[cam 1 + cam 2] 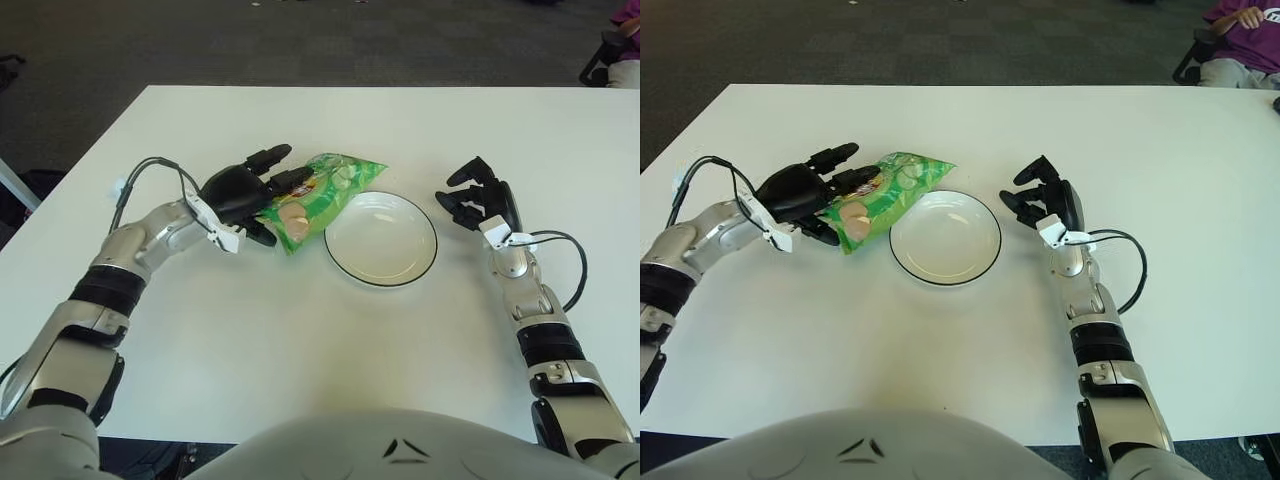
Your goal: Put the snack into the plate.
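Here left hand [245, 193] is open at snack [318, 195] (beside plate [381, 239]).

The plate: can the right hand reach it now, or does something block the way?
Probably yes. The right hand shows just right of the plate, nothing between them; the snack bag and left hand are on the other side.

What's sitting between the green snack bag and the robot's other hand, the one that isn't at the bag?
The white plate, empty, lies between the snack bag at the left hand and the open right hand. Both views show it.
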